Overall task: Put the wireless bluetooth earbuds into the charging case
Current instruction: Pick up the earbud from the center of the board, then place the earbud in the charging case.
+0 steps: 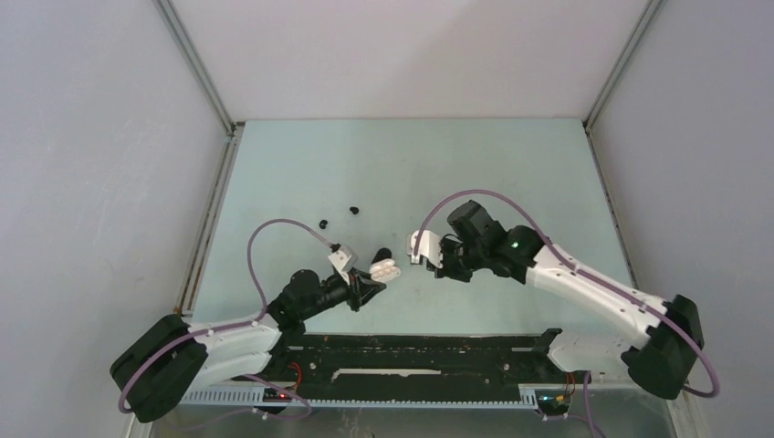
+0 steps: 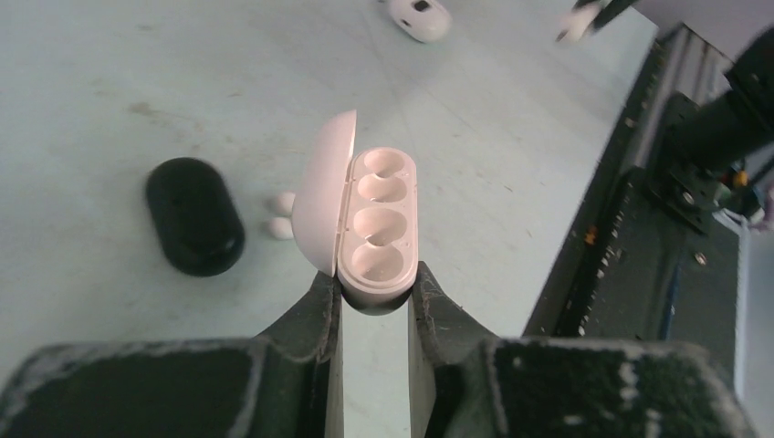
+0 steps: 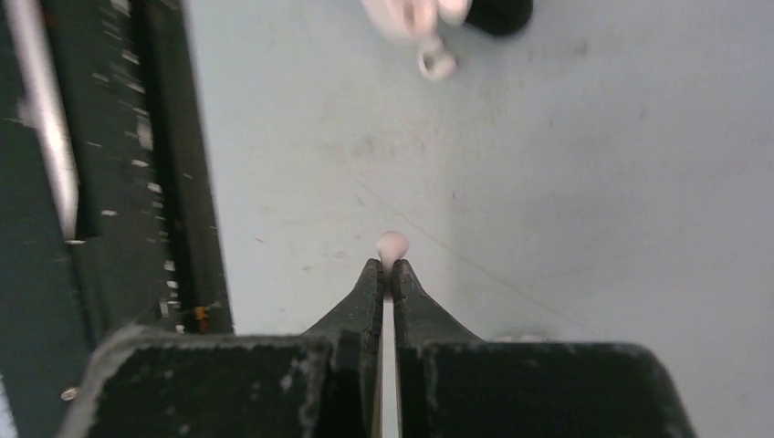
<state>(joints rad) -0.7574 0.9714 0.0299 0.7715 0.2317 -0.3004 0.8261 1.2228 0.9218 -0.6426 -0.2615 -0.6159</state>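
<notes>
My left gripper [image 2: 375, 285] [image 1: 369, 288] is shut on the near end of an open white charging case [image 2: 376, 219] [image 1: 384, 270]. Its lid stands up at the back and its wells are empty. Two white earbuds [image 2: 281, 215] lie on the table just behind the lid. My right gripper [image 3: 387, 267] [image 1: 445, 266] is shut on a white earbud [image 3: 391, 245] above the table, right of the case. Its tip with the bud shows in the left wrist view [image 2: 579, 24]. Two black earbuds [image 1: 323, 223] [image 1: 354, 210] lie farther back.
A closed black case [image 2: 194, 215] [image 1: 384, 255] lies just behind the white case. A white rounded object with dark spots [image 2: 420, 16] lies to the right of it. A small white piece [image 3: 436, 64] lies ahead of the right gripper. The black base rail [image 1: 411, 347] runs along the near edge.
</notes>
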